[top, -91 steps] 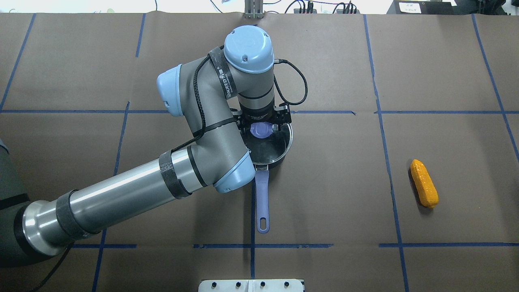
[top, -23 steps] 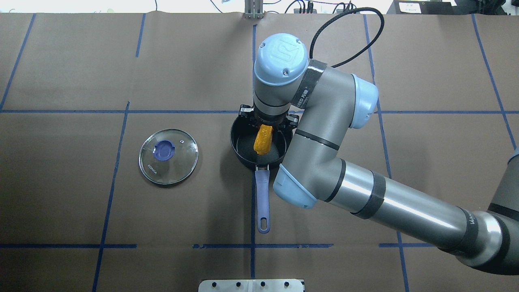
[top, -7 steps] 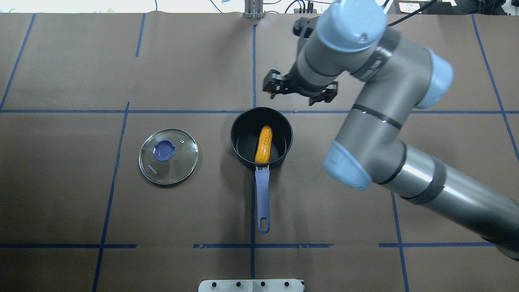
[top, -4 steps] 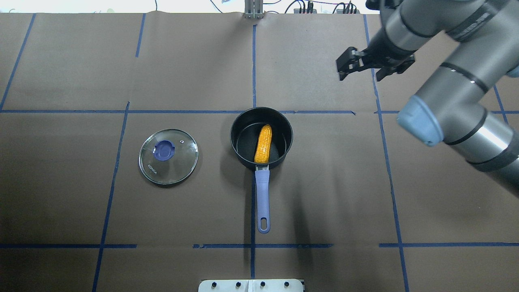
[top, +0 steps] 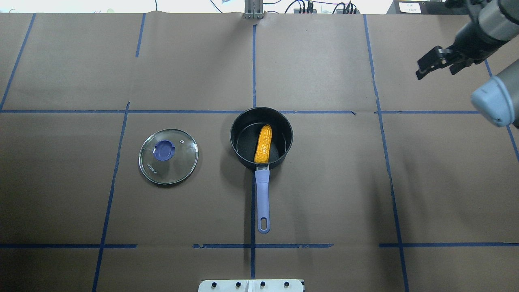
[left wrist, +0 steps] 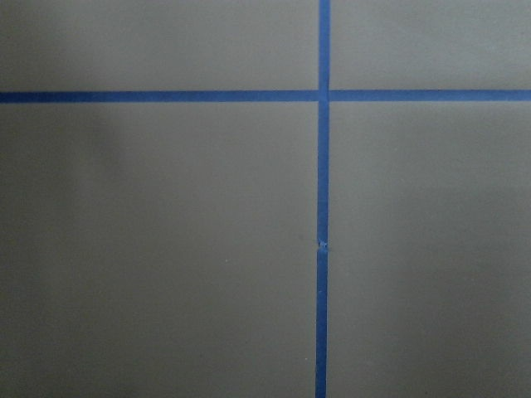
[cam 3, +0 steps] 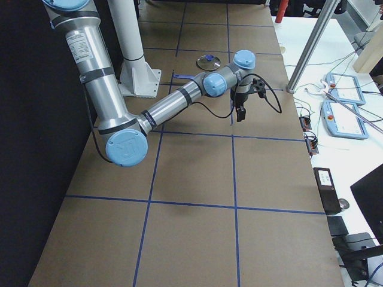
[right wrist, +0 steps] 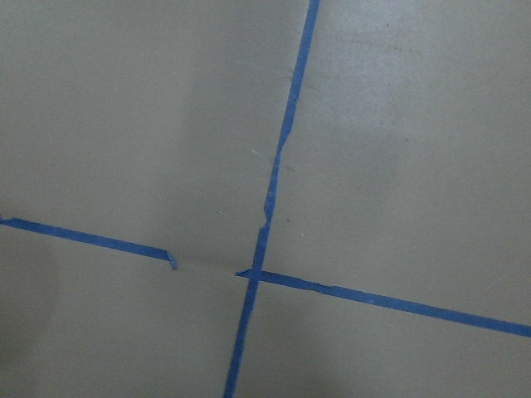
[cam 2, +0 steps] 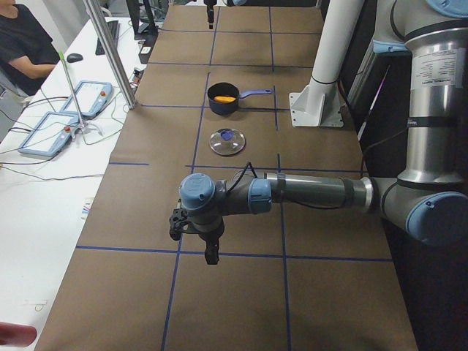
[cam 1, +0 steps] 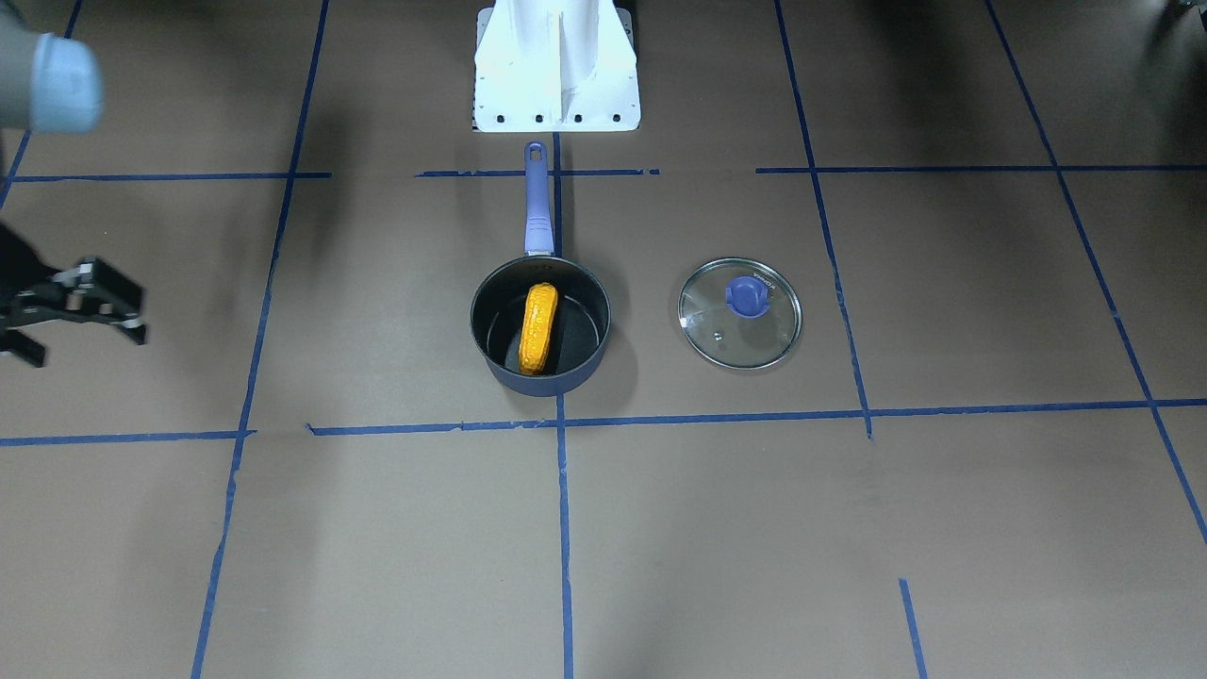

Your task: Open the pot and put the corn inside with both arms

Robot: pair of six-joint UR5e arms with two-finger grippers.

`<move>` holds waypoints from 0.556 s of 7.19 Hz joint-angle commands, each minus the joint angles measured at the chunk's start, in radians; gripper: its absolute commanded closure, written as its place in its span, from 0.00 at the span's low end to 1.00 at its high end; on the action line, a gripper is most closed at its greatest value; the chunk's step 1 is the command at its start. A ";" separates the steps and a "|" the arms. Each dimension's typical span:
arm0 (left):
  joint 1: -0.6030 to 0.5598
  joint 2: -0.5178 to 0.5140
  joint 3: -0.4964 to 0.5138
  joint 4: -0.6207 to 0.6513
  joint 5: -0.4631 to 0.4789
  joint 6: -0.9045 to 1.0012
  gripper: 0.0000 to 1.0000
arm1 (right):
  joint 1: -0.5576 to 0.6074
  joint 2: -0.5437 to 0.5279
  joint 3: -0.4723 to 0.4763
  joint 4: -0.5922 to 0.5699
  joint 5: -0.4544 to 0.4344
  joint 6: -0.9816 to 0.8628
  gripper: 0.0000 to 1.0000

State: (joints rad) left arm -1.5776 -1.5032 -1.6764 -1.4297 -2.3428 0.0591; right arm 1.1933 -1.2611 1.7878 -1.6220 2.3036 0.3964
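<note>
The dark navy pot [top: 233,134] stands open at the table's middle, its purple handle [top: 262,198] toward the robot. The orange-yellow corn [top: 263,144] lies inside it, also in the front view [cam 1: 538,327]. The glass lid [top: 168,156] lies flat on the table left of the pot. My right gripper [top: 437,72] is open and empty, high at the far right, well away from the pot. My left gripper [cam 2: 197,238] shows only in the exterior left view, near the table's left end. It is open.
The white robot base plate [cam 1: 556,66] stands at the near edge behind the pot's handle. Blue tape lines cross the brown table cover. A metal pole [cam 2: 110,51], teach pendants [cam 2: 51,131] and an operator [cam 2: 22,44] are at the far side.
The right arm has let go of the corn in the pot, risen and swung away to the far right with its jaws open. Earlier the left arm took the lid off and laid it to the left.
</note>
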 commanded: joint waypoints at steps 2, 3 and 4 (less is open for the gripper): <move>-0.012 0.011 0.009 -0.012 -0.027 0.004 0.00 | 0.161 -0.145 -0.054 0.001 0.060 -0.279 0.01; -0.012 0.011 0.009 -0.012 -0.027 0.004 0.00 | 0.189 -0.206 -0.059 0.002 0.071 -0.342 0.01; -0.013 0.009 0.007 -0.012 -0.029 0.004 0.00 | 0.230 -0.255 -0.070 0.004 0.080 -0.364 0.01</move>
State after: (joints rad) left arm -1.5895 -1.4937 -1.6683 -1.4411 -2.3684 0.0628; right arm 1.3745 -1.4492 1.7296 -1.6200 2.3714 0.0823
